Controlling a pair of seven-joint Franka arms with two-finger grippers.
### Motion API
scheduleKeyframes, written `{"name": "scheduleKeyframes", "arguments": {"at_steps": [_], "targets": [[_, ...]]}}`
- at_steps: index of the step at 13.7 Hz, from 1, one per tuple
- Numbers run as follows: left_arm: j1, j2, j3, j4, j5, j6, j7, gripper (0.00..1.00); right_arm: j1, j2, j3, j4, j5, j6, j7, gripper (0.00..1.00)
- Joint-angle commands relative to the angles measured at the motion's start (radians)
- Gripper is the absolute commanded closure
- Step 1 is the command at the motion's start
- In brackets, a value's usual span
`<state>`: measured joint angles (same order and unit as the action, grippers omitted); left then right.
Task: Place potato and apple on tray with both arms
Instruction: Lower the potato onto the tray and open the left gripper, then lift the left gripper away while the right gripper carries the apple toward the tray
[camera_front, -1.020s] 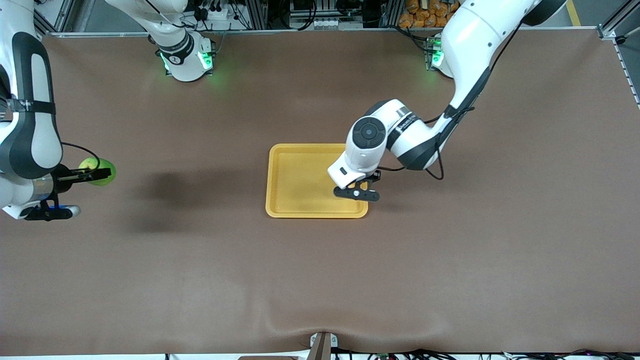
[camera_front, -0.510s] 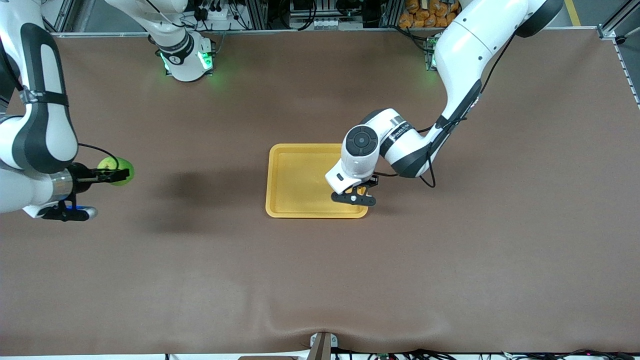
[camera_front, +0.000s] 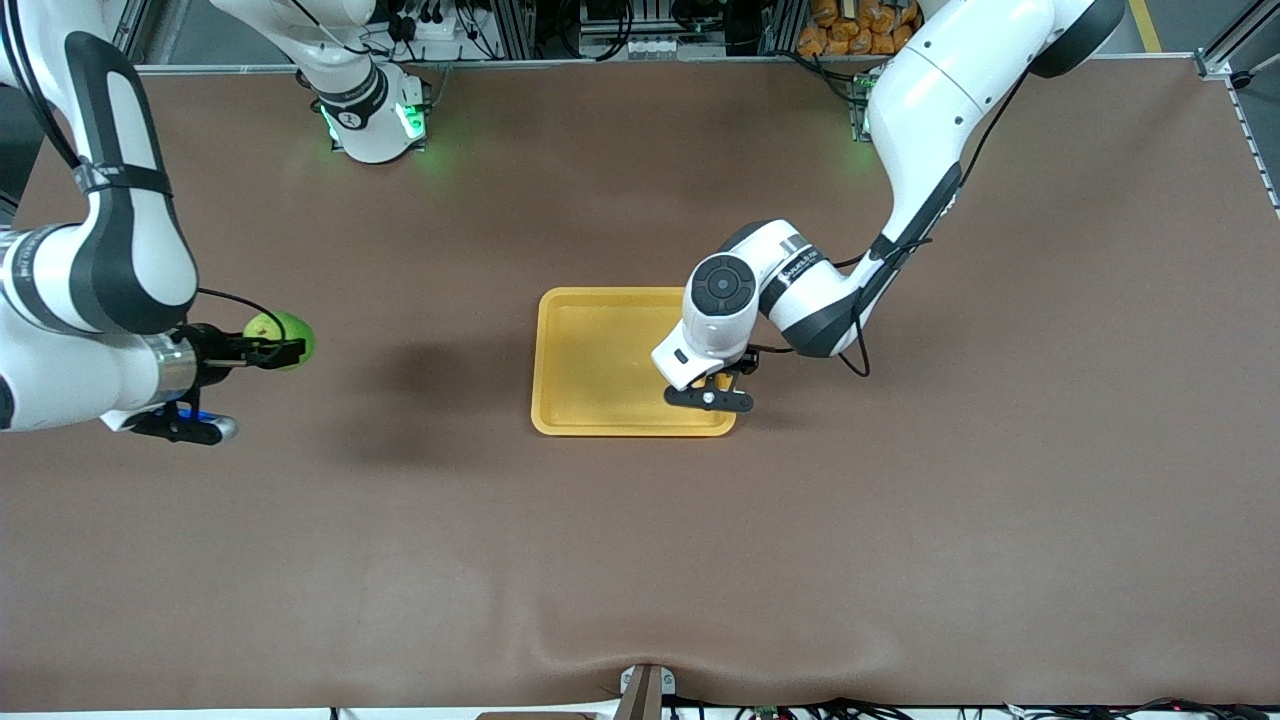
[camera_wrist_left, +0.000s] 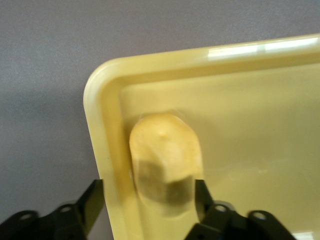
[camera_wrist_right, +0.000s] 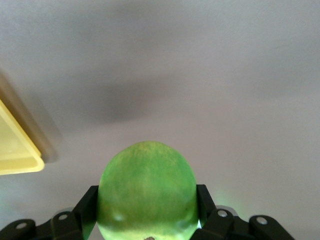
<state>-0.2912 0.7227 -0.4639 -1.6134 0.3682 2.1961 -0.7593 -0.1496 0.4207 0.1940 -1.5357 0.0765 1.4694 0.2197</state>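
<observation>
Apple (camera_front: 281, 338) in right end effector (camera_front: 285, 350), nearer tray (camera_front: 600, 425).

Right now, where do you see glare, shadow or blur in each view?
Front view: soft dark shadow on the table beside the tray. Left wrist view: glare on the rim, potato shaded below. Right wrist view: the apple glows; the tray's corner is blurred.

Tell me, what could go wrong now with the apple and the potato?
1. The round green apple hangs in the right gripper, up over bare table and well short of the flat yellow plastic tray. A slip would probably send it rolling.
2. The lumpy yellow potato lies against the tray's rim, with the left gripper open around it. A finger lifting off might nudge it.
</observation>
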Motion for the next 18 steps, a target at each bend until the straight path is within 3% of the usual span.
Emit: {"name": "scheduleKeyframes", "arguments": {"at_steps": [1,6,11,18], "targets": [[0.003,-0.008,0.002,0.030,0.021,-0.016,-0.018,0.00,-0.005,-0.014,0.054,-0.004,0.040,0.000,0.110,0.92],[0.018,-0.067,-0.002,0.179,0.008,-0.280,-0.014,0.00,0.051,-0.008,0.087,-0.012,0.066,0.071,0.275,0.92],[0.165,-0.227,-0.012,0.179,-0.130,-0.383,0.107,0.00,0.148,0.015,0.088,-0.015,0.068,0.152,0.426,0.92],[0.348,-0.423,-0.010,0.179,-0.138,-0.481,0.150,0.00,0.266,0.056,0.088,-0.050,0.074,0.316,0.607,0.92]]}}
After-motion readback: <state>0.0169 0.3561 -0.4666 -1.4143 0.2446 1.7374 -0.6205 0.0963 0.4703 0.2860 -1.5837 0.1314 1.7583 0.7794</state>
